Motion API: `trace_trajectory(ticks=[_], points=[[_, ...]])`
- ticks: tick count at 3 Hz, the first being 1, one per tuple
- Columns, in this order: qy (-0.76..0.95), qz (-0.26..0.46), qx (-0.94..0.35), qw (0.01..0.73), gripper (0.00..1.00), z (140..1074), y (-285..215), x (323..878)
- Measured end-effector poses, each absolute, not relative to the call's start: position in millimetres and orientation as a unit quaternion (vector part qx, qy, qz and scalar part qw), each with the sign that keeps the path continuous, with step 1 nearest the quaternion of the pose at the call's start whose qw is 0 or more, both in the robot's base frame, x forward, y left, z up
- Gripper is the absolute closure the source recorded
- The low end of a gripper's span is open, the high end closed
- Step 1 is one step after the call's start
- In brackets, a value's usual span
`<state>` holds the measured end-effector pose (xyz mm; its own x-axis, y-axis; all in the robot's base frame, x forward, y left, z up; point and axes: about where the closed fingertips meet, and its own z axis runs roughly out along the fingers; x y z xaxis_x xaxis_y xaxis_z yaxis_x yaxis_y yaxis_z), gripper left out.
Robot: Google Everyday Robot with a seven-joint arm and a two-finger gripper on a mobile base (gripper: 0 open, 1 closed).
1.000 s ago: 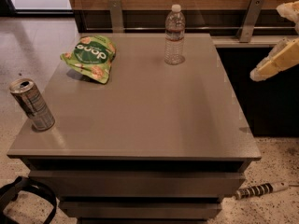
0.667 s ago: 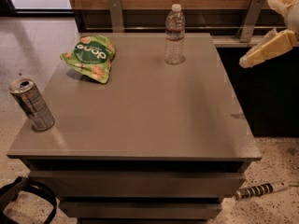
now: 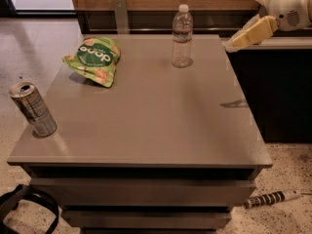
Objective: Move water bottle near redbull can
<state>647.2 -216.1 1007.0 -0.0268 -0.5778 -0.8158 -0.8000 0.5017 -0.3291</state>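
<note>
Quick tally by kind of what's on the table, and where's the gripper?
Bottles: 1, the water bottle
Cans: 1, the redbull can
Snack bags: 1, the green bag
Total: 3
Gripper: beyond the far right corner of the table

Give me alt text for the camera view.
A water bottle stands at the grey table's far edge, a redbull can at its near left corner, a green snack bag far left; the gripper hovers beyond the far right corner.

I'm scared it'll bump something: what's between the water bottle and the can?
In the camera view, a corner of the green snack bag edges between water bottle and redbull can; otherwise bare table. The gripper hovers upper right.
</note>
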Motion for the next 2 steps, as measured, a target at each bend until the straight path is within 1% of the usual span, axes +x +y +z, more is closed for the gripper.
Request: trace_trajectory(ticks=[1, 2], points=[[0.708, 0.111, -0.487, 0.5, 0.0, 1006.8, -215.9, 647.3], [0.711, 0.134, -0.475, 0.501, 0.0, 988.9, -205.4, 663.6]])
